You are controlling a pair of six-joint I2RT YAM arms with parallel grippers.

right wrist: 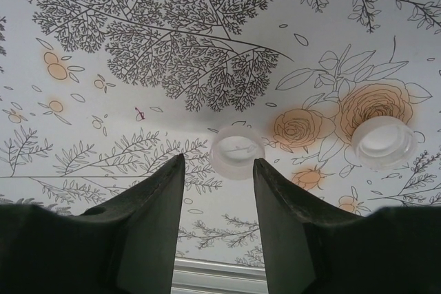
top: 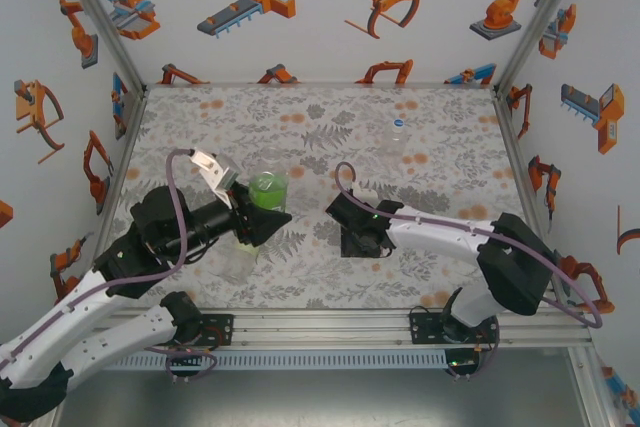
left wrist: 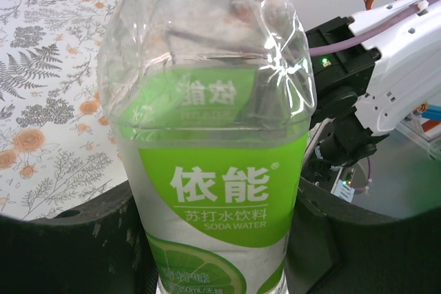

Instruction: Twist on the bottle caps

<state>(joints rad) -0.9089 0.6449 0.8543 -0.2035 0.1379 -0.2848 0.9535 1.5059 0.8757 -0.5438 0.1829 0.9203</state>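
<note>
Fingers (right wrist: 148, 225) of the right gripper (right wrist: 218, 161) parted a little, low over the floral table cover (right wrist: 138, 5), gripping nothing. One pale cap (right wrist: 237, 151) flat on the cover just past the tips, in line with the gap, a second cap (right wrist: 383, 141) off to its right, apart. Left gripper (top: 250, 213) clamped tight around the green-label bottle (left wrist: 220, 170) left of centre, with a clear bottle (top: 398, 139) standing well away at the far side.
</note>
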